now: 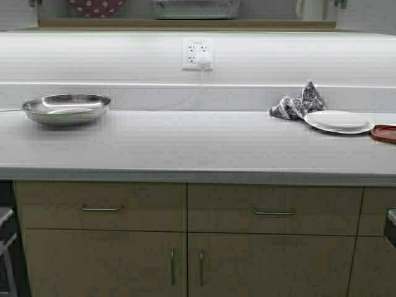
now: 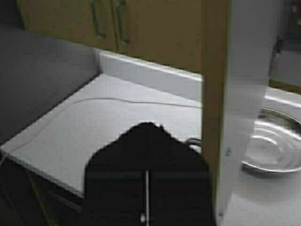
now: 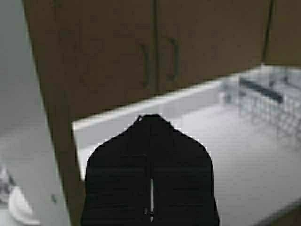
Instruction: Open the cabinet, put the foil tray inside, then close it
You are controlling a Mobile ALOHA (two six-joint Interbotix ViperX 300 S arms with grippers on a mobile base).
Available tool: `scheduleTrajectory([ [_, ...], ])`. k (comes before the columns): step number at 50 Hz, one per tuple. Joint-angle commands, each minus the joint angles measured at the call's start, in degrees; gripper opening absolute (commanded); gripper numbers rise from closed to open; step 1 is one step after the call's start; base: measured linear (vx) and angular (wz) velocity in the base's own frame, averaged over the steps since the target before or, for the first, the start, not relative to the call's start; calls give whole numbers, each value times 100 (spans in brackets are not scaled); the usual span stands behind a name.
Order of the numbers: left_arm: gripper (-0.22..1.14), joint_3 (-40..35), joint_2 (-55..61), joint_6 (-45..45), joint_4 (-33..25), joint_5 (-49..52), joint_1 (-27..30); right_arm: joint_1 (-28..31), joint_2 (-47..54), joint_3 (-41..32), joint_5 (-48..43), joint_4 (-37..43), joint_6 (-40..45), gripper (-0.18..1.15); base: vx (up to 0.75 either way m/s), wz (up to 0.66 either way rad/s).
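The cabinet (image 2: 155, 33) shows in the left wrist view as two tan doors with slim handles, both shut, above a white counter. The right wrist view shows the same kind of shut doors (image 3: 103, 56) with two handles at the inner edges. My left gripper (image 2: 147, 125) is a dark shape with its jaws together, holding nothing. My right gripper (image 3: 151, 117) looks the same, jaws together and empty. Neither arm appears in the high view. The foil tray is on a shelf at the top of the high view.
On the grey counter (image 1: 198, 145) stand a round steel bowl (image 1: 66, 108) at left, and a white plate (image 1: 339, 120), a patterned cloth (image 1: 298, 104) and a red item (image 1: 385, 133) at right. Drawers and lower doors (image 1: 185, 263) sit below. A tan-edged upright panel (image 2: 214, 117) stands close to the left gripper.
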Motion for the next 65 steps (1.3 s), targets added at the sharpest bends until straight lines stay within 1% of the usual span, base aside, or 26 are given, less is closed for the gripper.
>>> scheduleTrajectory([
  [1,5,-448,378,-18,9,-105,352,-53,343,-483,9,-18,-18,7,-1,1],
  [12,5,-1081,1327,-70,-79,-220,369,-53,1204,-1037,308,-18,-9,7,0,0],
  [19,5,-1283,1731,-185,-413,-325,343,-44,1477,-1134,334,9,0,7,0,0],
  [22,5,-1327,1854,-185,-527,-369,229,18,1556,-1151,334,18,9,7,1,0],
  [31,5,-1266,2021,-167,-510,-483,-316,431,1837,-1318,334,9,-9,7,0,0],
  [38,5,-1178,2065,-167,-510,-501,-712,853,1969,-1433,360,0,-9,7,0,0],
  [48,5,-923,1960,-167,-510,-589,-1266,1696,1890,-1433,360,-26,-18,7,0,0],
  [51,5,-826,1872,-158,-510,-624,-1547,2030,1819,-1406,360,-26,-18,7,0,0],
  [55,5,-659,1696,-149,-475,-677,-2127,2558,1723,-1362,334,-44,-18,7,-1,0],
  [58,5,-519,1556,-123,-422,-686,-2452,2944,1626,-1301,334,-88,-26,7,0,0],
  [61,5,-325,1406,-79,-360,-694,-2716,3208,1477,-1169,334,-132,-18,7,0,0],
  [65,5,9,1134,-26,-334,-686,-2918,3393,1230,-853,334,-141,9,7,0,0],
])
